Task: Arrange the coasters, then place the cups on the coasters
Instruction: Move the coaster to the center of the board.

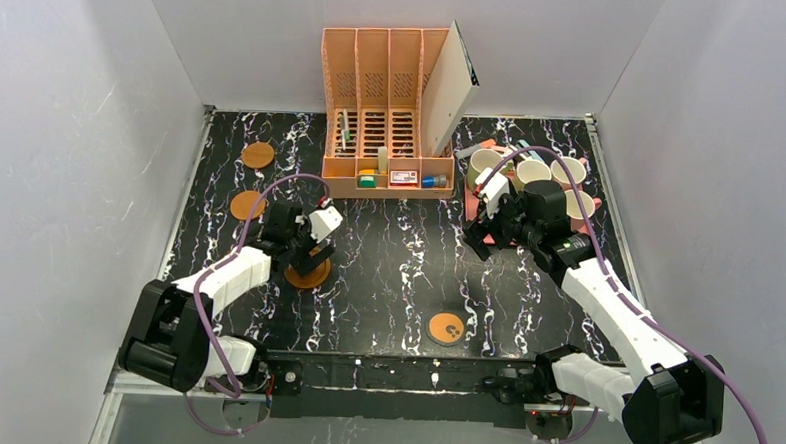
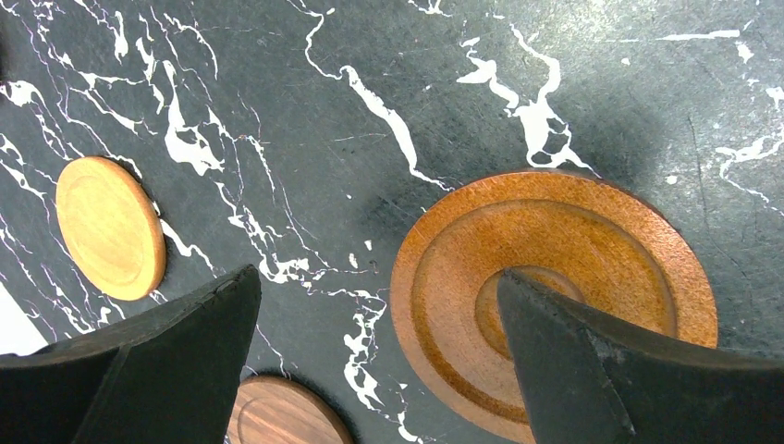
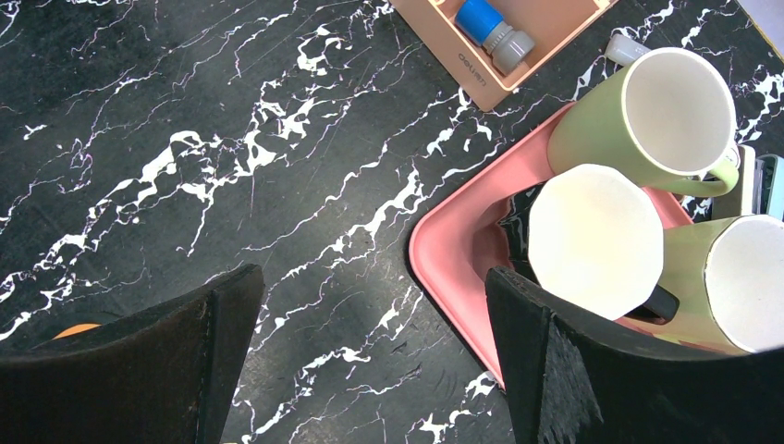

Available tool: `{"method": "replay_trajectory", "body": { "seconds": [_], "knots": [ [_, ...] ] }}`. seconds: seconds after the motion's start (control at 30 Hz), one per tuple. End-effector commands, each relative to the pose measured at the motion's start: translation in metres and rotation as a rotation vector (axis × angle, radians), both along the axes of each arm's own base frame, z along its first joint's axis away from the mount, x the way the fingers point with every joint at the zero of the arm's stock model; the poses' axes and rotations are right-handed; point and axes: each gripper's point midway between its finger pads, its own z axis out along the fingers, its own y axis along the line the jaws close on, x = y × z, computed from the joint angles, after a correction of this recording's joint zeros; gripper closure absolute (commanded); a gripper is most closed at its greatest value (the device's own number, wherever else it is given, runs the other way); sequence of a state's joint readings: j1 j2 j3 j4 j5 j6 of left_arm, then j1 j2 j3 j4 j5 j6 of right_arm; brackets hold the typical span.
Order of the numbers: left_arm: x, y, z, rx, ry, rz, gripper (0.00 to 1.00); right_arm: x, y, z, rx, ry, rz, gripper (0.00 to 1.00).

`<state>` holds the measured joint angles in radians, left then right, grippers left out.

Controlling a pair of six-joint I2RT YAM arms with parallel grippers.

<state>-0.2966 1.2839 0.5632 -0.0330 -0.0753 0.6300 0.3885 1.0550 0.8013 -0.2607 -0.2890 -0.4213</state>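
Observation:
My left gripper [image 2: 377,279] hangs open just above the table, its right finger over the large ringed wooden coaster [image 2: 555,250], also seen under it from above [image 1: 308,275]. A plain orange-brown coaster [image 2: 109,227] lies to its left and a dark brown coaster [image 2: 282,413] near its left finger. Two plain coasters [image 1: 259,155] [image 1: 248,205] lie at the far left, and an orange marked coaster [image 1: 446,328] sits near the front. My right gripper [image 3: 370,277] is open and empty at the pink tray's corner. The black cup [image 3: 596,240], olive green cup [image 3: 647,111] and yellow cup [image 3: 730,287] stand upright on the tray.
The pink tray [image 3: 462,250] sits at the back right with more cups [image 1: 568,172] on it. A peach desk organiser [image 1: 389,112] with small items stands at the back centre, a white board leaning on it. White walls enclose the table.

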Motion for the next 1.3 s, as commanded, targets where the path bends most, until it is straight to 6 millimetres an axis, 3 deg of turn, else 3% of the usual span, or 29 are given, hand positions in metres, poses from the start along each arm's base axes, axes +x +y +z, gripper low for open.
{"method": "replay_trajectory", "body": {
  "seconds": [0.0, 0.47, 0.87, 1.07, 1.27],
  "knots": [
    [-0.032, 0.016, -0.031, 0.061, 0.161, 0.008, 0.02, -0.001, 0.004, 0.004, 0.016, -0.016, 0.012, 0.02],
    [-0.026, 0.014, -0.021, 0.036, 0.144, 0.021, 0.02, -0.007, 0.008, -0.004, 0.011, 0.023, 0.052, 0.02],
    [-0.020, -0.001, 0.047, -0.090, 0.009, 0.021, 0.02, -0.051, 0.036, -0.048, -0.073, 0.191, 0.290, 0.02],
    [-0.025, -0.032, 0.060, -0.127, 0.012, -0.100, 0.02, -0.044, 0.036, -0.039, -0.079, 0.145, 0.265, 0.02],
    [-0.042, -0.093, 0.054, -0.039, 0.034, -0.264, 0.02, -0.055, 0.033, -0.043, -0.098, 0.130, 0.320, 0.02]
  ]
}}
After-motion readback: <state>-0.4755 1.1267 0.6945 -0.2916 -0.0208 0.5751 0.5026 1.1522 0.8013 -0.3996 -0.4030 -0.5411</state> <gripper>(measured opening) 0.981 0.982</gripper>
